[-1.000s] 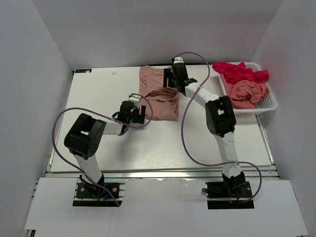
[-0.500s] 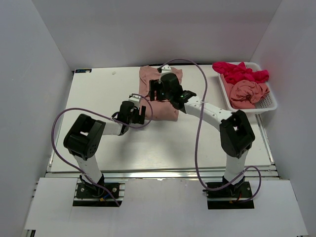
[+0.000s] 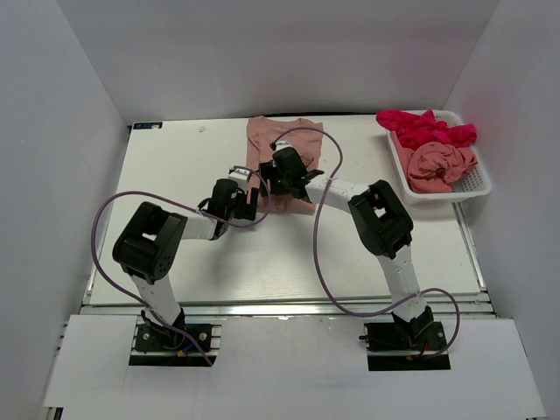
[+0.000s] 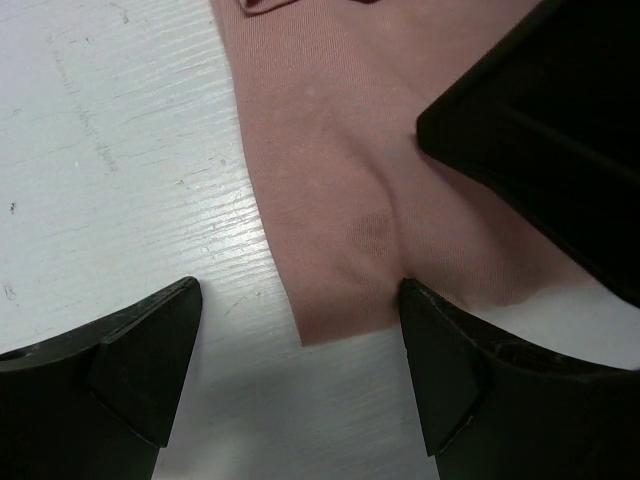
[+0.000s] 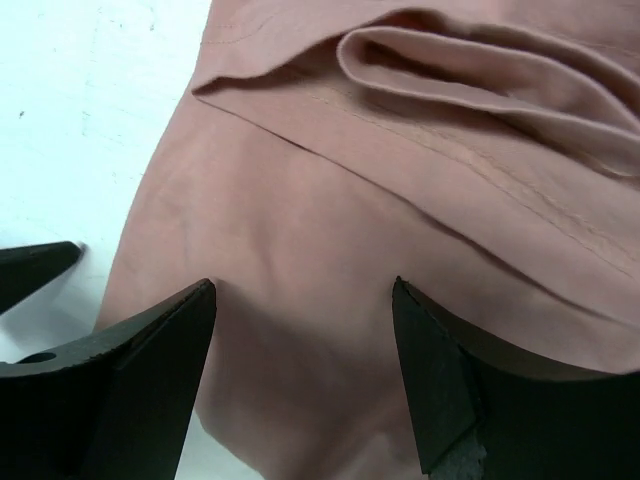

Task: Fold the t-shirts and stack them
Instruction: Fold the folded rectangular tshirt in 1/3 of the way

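Top external view: we have one salmon t-shirt partly folded on the tabletop, left jaws and right jaws wide and empty at its near edge; two crumpled shirts wait in the basket, nothing stacked.

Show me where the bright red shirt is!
In the top view, the bright red shirt lies bunched in the white basket at the far right of the table, just beyond a crumpled pink shirt.
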